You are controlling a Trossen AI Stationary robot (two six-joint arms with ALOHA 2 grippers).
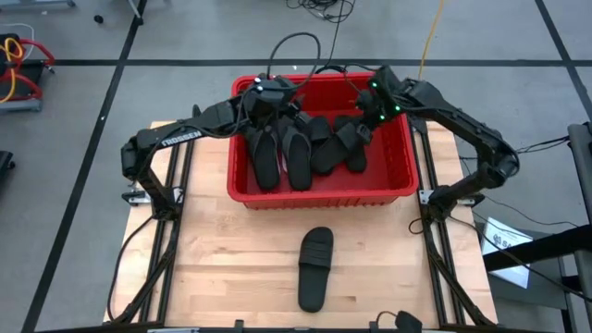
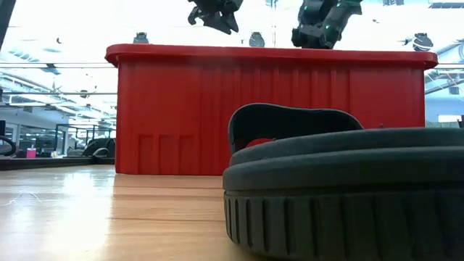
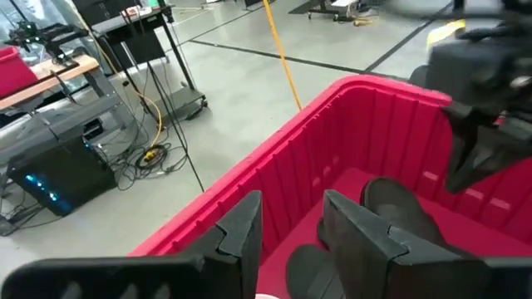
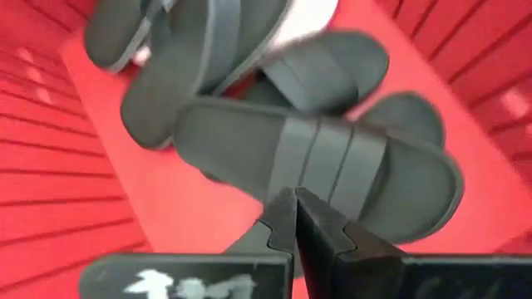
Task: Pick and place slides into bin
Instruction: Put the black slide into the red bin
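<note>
— Slides (image 1: 305, 146) are being kept where, at this moment?

— Several black ones are being held inside the red bin (image 1: 388, 185), which is sitting at the far side of the wooden tabletop (image 1: 231, 268). They are piled loosely against each other on the bin's floor, some overlapping. One more black wide-strap slide (image 1: 314, 269) is lying alone on the tabletop, in front of the bin and apart from it.

— How is that lone slide being shown from table height?

— It is filling the near right of the low view (image 2: 341, 196), sole edge toward the camera and strap at the far end, with the bin's ribbed red wall (image 2: 181, 116) standing behind it.

— And the left gripper?

— The left gripper (image 1: 262, 93) is being held above the bin's far rim, on the left side. Its fingers (image 3: 241, 232) are being kept parted, with nothing seen between them; the bin's wall and a dark slide are visible beyond.

— The right gripper?

— The right gripper (image 1: 377, 104) is being held over the bin's far right corner. In its wrist view the fingers (image 4: 320, 237) are pressed together, nothing being gripped, and they are pointing down at a wide-strap black slide (image 4: 324, 166) lying across others in the bin.

— Are pink slides being seen anywhere?

— Only a pale patch is showing under the black ones; what it is cannot be told.
</note>
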